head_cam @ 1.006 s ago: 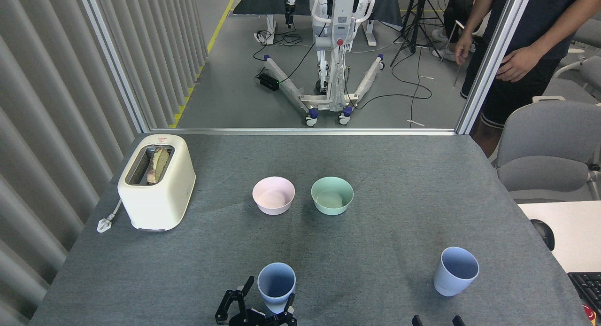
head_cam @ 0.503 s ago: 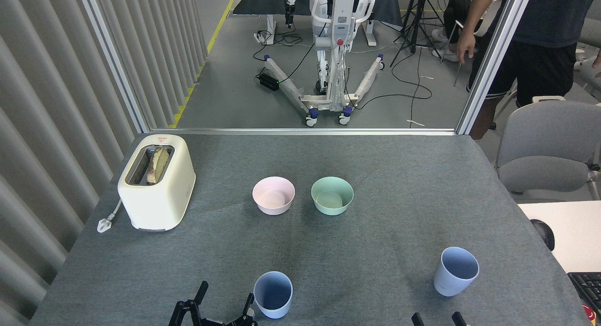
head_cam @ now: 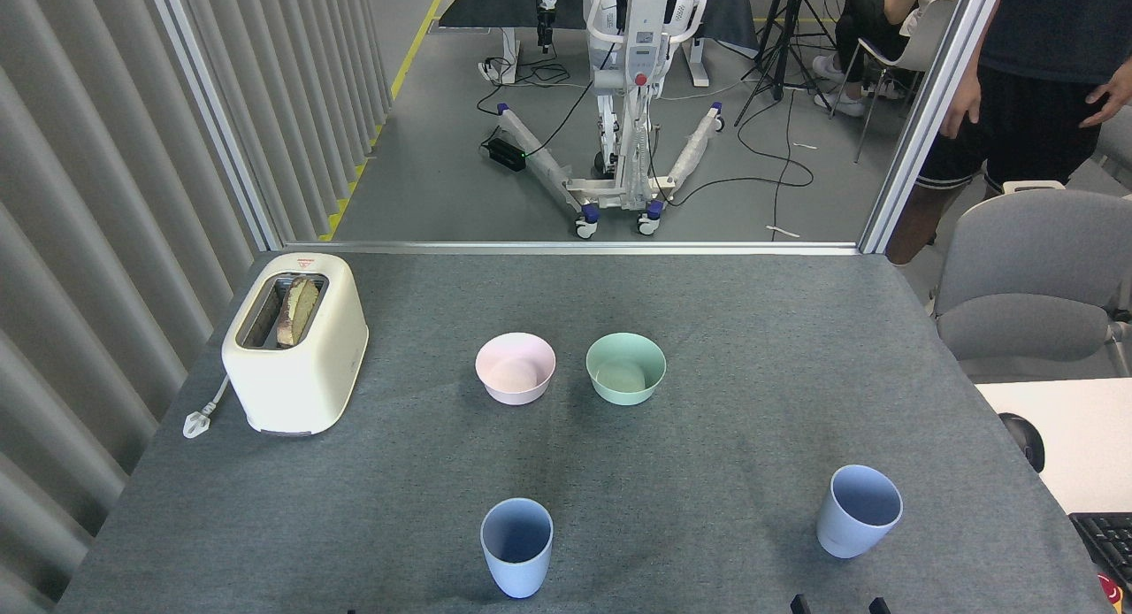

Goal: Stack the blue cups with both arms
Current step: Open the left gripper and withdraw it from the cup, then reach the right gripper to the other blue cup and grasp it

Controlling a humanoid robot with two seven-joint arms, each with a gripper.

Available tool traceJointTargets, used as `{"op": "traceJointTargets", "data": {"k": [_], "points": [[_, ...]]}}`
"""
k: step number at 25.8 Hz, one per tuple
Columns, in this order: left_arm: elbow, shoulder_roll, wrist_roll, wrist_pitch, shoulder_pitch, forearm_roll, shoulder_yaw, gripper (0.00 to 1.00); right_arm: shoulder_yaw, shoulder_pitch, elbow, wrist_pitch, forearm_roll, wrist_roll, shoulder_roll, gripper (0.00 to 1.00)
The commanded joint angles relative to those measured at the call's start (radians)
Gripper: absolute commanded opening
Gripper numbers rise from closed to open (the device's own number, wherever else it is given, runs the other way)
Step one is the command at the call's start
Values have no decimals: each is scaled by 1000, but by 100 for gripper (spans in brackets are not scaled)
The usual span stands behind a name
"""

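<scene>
Only two dark fingertips of the right gripper (head_cam: 840, 604) poke up at the bottom edge of the head view, standing apart with nothing between them, so that gripper reads as spread and empty; the left gripper is out of the picture and its jaws cannot be told. On the grey cloth-covered table (head_cam: 761, 331) sits a cream toaster (head_cam: 296, 344) at the far left with a slice of bread (head_cam: 296, 310) in its slot, and near the middle a pink bowl (head_cam: 516, 368) and a mint-green bowl (head_cam: 625, 368) stand side by side, close but not touching. Nearer the robot are the two blue cups, well apart: the left cup (head_cam: 516, 547) stands upright close to the front edge, and the right cup (head_cam: 858, 510) sits toward the right side, seemingly upright, just beyond the right fingertips. Both are pale matte blue, tapered, handleless, open mouths up and empty. Stacking looks not yet done: neither cup is held or nested, so grasping, lifting and fitting one cup inside the other all remain.
</scene>
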Motion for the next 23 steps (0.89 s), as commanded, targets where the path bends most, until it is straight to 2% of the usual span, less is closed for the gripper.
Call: {"op": "traceJointTargets", "data": {"k": [1,4,15,20,23], "points": [[9,1,1,19,6,12,5,100,8,-23,28,110,50,22,-24,100],[9,2,-1,18,6,12,5,100,12,-48,46,156,113,29,-48,100],[9,2,1,18,6,12,4,100,14,-179,175,170,122,28,-58,100],[9,2,1,18,6,12,4,100,14,-247,243,167,120,28,-81,100],[9,4,1,18,8,12,4,100,14,-258,256,162,113,22,-91,100]]}}
